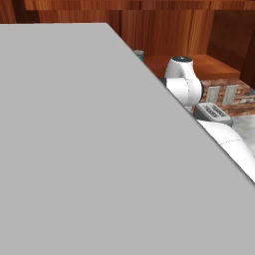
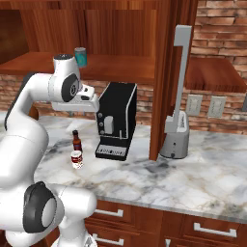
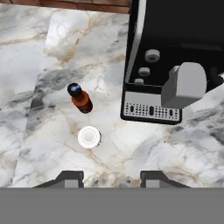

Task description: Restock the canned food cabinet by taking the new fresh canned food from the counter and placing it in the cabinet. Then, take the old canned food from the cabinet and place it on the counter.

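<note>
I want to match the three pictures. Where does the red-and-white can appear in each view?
Left base view: I cannot find it there.
Right base view: the red-and-white can stands on the counter, lower left, in front of the brown bottle.
Hand view: centre-left, seen from above.
Shared landmark: the black coffee machine, beside both.

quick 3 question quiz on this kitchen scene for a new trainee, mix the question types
1. True or false: the new fresh canned food stands on the counter.
2. Where is the old canned food? A) on the cabinet shelf B) on the counter C) in the gripper
3. Fill in: beside the red-and-white can stands a small brown ____.

Key: 1 true; 2 A; 3 bottle.
</note>
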{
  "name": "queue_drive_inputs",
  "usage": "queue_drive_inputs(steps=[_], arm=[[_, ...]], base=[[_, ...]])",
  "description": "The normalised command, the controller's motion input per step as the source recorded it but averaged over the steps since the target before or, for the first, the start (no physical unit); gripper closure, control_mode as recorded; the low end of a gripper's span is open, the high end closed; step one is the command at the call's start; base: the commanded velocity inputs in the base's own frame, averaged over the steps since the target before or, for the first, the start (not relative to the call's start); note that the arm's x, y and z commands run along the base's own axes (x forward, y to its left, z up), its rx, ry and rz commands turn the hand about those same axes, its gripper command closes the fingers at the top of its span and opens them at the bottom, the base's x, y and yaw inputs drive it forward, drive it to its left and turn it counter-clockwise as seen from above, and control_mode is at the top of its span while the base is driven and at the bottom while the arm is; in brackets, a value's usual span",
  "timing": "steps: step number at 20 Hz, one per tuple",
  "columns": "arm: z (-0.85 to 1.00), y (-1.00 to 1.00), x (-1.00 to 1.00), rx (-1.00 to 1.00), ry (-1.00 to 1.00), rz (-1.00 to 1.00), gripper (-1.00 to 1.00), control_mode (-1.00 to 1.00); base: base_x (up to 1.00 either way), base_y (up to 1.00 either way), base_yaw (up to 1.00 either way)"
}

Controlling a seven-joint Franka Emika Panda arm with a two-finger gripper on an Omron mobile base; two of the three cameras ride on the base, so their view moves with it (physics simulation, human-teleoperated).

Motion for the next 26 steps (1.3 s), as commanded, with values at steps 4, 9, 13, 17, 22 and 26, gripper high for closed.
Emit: queue_drive_inputs(steps=[4,9,13,17,22,26], arm=[[-0.08,0.15,-0.11,-0.01,0.00,0.00,-1.00,-1.00],[-0.67,0.39,-0.22,-0.06,0.04,0.00,-1.00,-1.00],[-0.90,0.22,-0.08,-0.08,0.11,0.00,-1.00,-1.00],[-0.85,0.07,0.00,-0.03,0.14,0.00,-1.00,-1.00],[-0.65,0.00,0.00,0.00,0.11,0.00,-1.00,-1.00],[-0.47,0.00,0.03,0.00,0.07,0.00,-1.00,-1.00]], base=[[0.00,0.00,0.00],[0.00,0.00,0.00],[0.00,0.00,0.00],[0.00,0.00,0.00],[0.00,0.00,0.00],[0.00,0.00,0.00]])
